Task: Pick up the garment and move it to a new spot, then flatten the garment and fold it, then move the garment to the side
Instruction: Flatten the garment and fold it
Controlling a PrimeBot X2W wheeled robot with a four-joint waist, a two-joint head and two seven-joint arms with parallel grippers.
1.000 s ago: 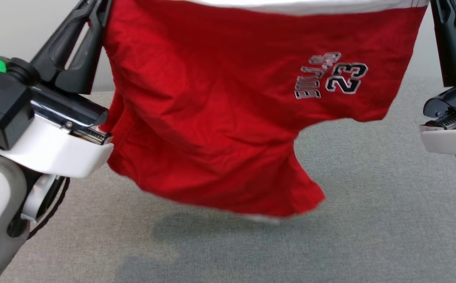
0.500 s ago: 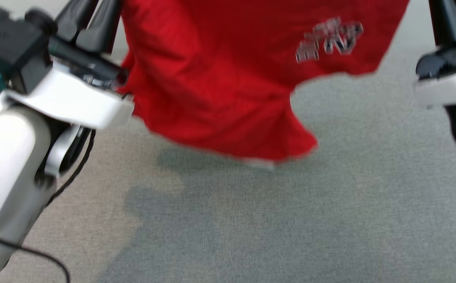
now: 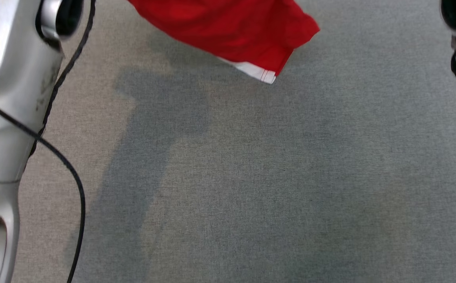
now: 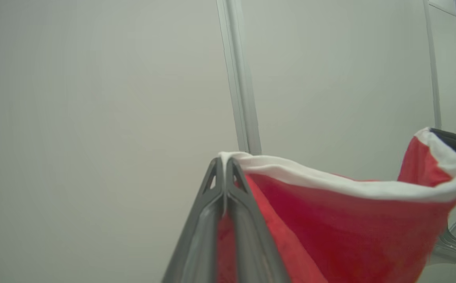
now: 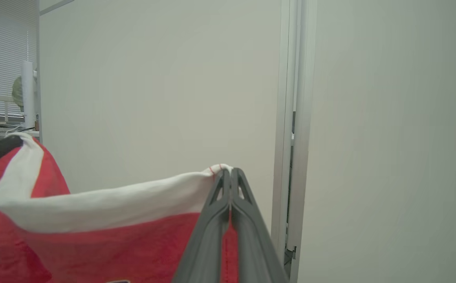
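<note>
A grey carpet point(image 3: 275, 177) lies below, and behind the arms stands a pale wall point(image 4: 94, 118) with an upright frame strip point(image 4: 241, 78). The left pincer point(image 4: 224, 161) is clenched. Its two fingers meet at the tips and pinch the white edge of the shirt point(image 4: 349, 232). The right pincer point(image 5: 231, 171) is clenched in the same way on the other end of this white edge. The edge runs from one pair of tips to the other with a light sag. The red cloth hangs down under both pincers, close beside their fingers. In the left wrist view, a dark finger of the right pincer shows at the far end of the edge. In the head view, the lowest corner of the shirt, with a white band and thin red stripes, hangs well below the pincers, and a shadow falls on the carpet. A black cable point(image 3: 65, 169) runs along the pale left forearm point(image 3: 4, 98).
</note>
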